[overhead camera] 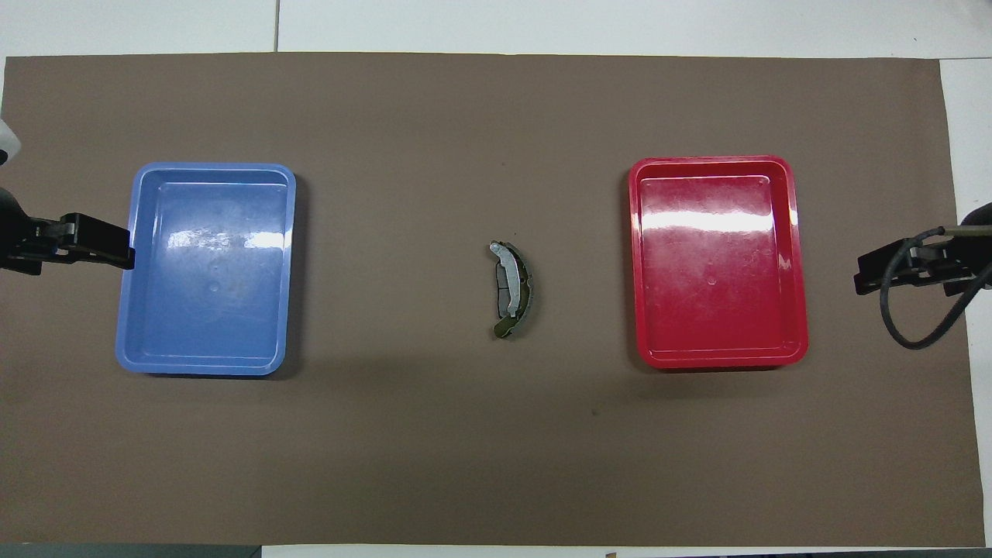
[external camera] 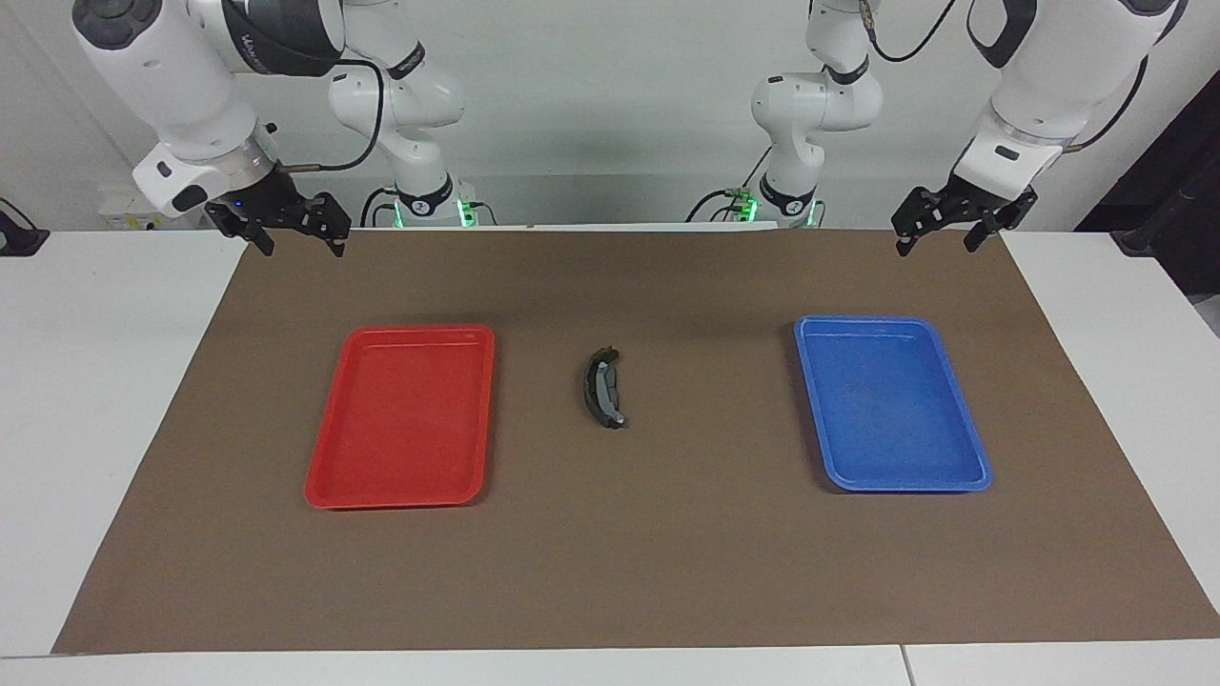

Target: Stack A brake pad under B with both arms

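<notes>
The two brake pads lie together on the brown mat at the table's middle, between the two trays. The A brake pad [external camera: 612, 389] [overhead camera: 504, 285] is the short grey one with a pale face. B [external camera: 591, 381] [overhead camera: 528, 288] is the thin dark crescent curving along its side. They overlap; I cannot tell which is on top. My right gripper [external camera: 301, 250] [overhead camera: 872, 275] is open and empty, raised over the mat's edge at the right arm's end. My left gripper [external camera: 936, 248] [overhead camera: 108, 244] is open and empty, raised over the mat's edge at the left arm's end.
A red tray [external camera: 400, 332] [overhead camera: 709, 160] lies empty toward the right arm's end. A blue tray [external camera: 863, 322] [overhead camera: 213, 167] lies empty toward the left arm's end. The brown mat [external camera: 667, 553] covers most of the white table.
</notes>
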Available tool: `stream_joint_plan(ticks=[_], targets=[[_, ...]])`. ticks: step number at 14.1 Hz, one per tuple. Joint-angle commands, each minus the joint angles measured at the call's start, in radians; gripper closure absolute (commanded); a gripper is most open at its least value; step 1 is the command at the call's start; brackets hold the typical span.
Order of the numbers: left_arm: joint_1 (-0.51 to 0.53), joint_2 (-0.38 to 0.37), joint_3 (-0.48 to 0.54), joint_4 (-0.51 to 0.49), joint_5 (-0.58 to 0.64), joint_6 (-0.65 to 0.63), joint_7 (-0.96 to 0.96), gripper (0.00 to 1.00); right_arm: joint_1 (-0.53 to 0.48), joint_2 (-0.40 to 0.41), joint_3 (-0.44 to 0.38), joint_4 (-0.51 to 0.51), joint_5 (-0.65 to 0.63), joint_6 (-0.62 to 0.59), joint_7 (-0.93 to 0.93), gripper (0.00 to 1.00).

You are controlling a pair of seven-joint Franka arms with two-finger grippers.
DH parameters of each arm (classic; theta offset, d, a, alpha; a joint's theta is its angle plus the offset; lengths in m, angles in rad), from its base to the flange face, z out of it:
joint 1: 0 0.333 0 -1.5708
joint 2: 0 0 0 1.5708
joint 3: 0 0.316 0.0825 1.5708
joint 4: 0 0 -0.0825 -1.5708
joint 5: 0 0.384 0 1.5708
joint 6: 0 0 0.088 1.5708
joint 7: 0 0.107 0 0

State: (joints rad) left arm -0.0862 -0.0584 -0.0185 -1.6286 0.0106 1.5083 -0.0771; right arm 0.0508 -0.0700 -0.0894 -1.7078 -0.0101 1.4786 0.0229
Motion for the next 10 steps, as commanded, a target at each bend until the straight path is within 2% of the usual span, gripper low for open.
stream_joint_plan(ticks=[1,5,8,10], targets=[[-0.007,-0.006,0.008,-0.004,-0.012,-0.008,0.014,0.00,-0.006,0.024,-0.015,0.066,-0.013,-0.033,-0.035,0.00],[-0.007,-0.006,0.008,-0.005,-0.012,-0.010,0.014,0.00,-0.006,0.035,-0.039,0.089,-0.008,-0.067,-0.035,0.00],[-0.007,-0.006,0.008,-0.004,-0.012,-0.010,0.014,0.00,-0.005,0.030,-0.087,0.082,-0.004,-0.061,-0.072,0.00],[-0.007,-0.006,0.006,-0.005,-0.012,-0.008,0.014,0.00,-0.005,0.030,-0.085,0.094,0.002,-0.060,-0.092,0.00]])
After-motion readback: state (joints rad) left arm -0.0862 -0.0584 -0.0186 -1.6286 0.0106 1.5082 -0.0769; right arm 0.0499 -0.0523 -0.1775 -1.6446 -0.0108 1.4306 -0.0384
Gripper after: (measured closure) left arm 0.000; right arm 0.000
